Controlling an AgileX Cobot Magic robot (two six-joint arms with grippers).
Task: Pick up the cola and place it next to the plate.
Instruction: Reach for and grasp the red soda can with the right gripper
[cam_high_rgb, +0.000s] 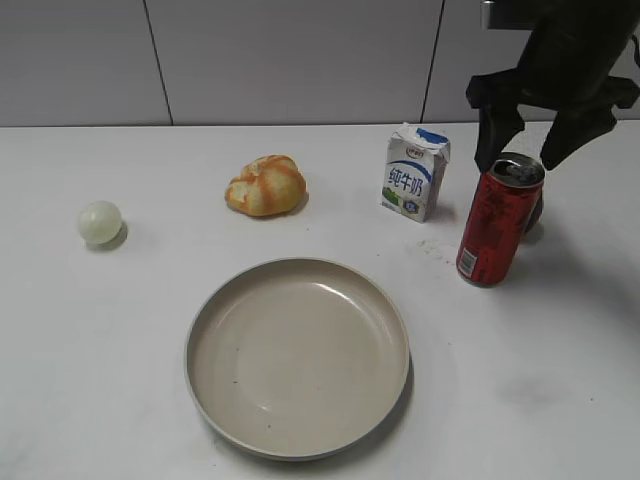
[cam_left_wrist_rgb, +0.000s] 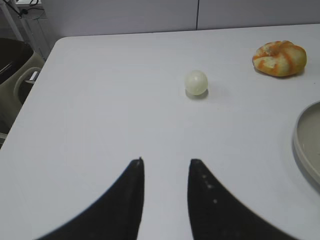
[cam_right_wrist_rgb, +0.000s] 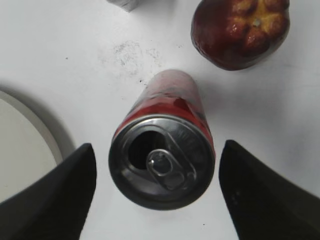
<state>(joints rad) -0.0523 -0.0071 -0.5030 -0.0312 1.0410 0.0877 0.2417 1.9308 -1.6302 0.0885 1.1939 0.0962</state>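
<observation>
The cola (cam_high_rgb: 497, 222) is a tall red can with a silver opened top, upright on the white table right of the plate (cam_high_rgb: 298, 357), a wide beige dish at front centre. My right gripper (cam_high_rgb: 530, 150) is open just above the can, one finger on each side of its top. From the right wrist view the can top (cam_right_wrist_rgb: 162, 162) sits between the two open fingers (cam_right_wrist_rgb: 157, 187), untouched, and the plate's edge (cam_right_wrist_rgb: 20, 145) shows at the left. My left gripper (cam_left_wrist_rgb: 166, 162) is open and empty over bare table; it is out of the exterior view.
A white-and-blue milk carton (cam_high_rgb: 415, 172) stands left of and behind the can. A dark red fruit (cam_right_wrist_rgb: 240, 30) lies just behind the can. A bread roll (cam_high_rgb: 265, 186) and a pale ball (cam_high_rgb: 100, 222) lie at the back left. The table's left edge (cam_left_wrist_rgb: 30, 95) shows.
</observation>
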